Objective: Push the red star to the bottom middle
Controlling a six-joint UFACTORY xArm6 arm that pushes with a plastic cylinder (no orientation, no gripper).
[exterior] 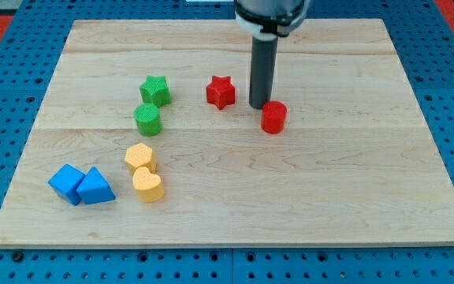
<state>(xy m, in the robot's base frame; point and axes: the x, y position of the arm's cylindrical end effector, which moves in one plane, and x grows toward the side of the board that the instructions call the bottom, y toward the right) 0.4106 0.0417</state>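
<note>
My tip [259, 106] rests on the worktop [329, 197]; the arm carries no gripper, only the rod, so nothing is grasped. Just to the tip's right and slightly toward the view's bottom sits the red cylinder [273, 117], close beside it. The red star [221, 91] lies near, to the tip's left. Farther left are the green star [155, 90] and green cylinder [147, 119].

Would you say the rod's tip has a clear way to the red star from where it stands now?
Probably yes: my tip stands just to the view's right of the red star, with bare board between them. The red cylinder sits on the tip's other side.
</note>
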